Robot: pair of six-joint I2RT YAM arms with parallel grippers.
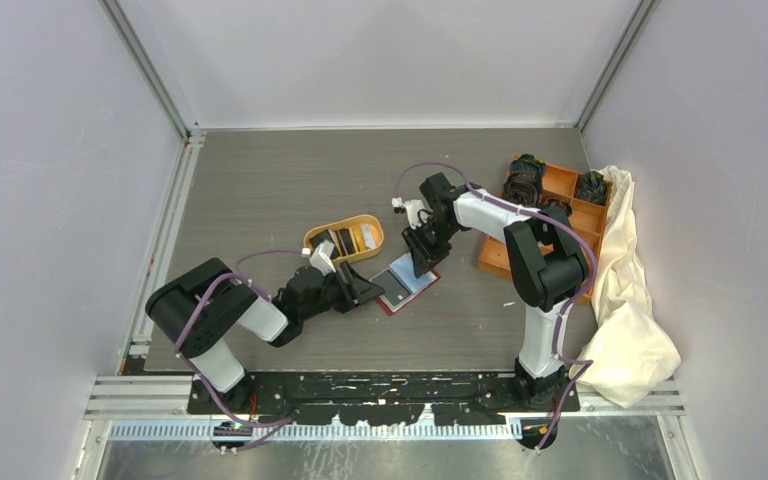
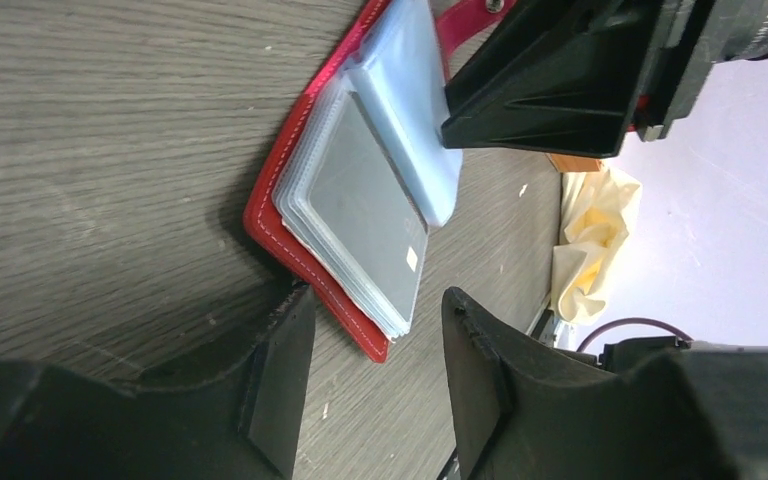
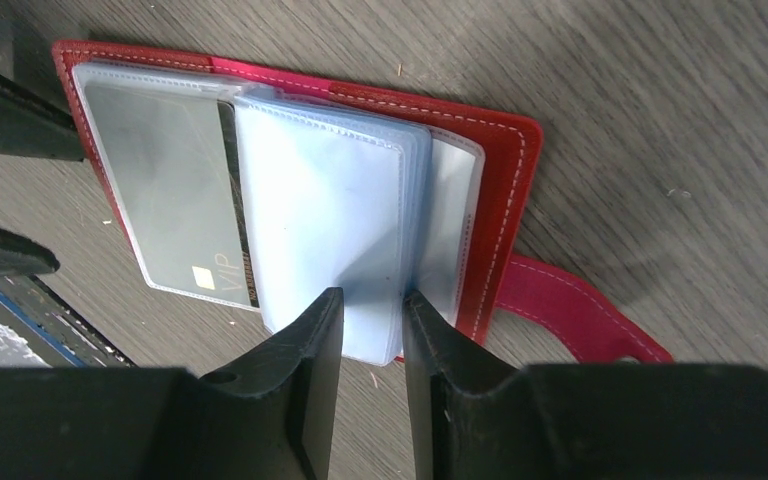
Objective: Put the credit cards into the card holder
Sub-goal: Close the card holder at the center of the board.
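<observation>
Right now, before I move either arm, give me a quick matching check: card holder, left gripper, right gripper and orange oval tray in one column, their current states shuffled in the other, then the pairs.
Column one
1. card holder
2. left gripper
3. right gripper
4. orange oval tray

Column two
A. part open at the clear sleeves
B. holds loose credit cards
C. lies open on the table
D. jaws apart at the card holder's corner

Pairs: 1-C, 2-D, 3-A, 4-B
</observation>
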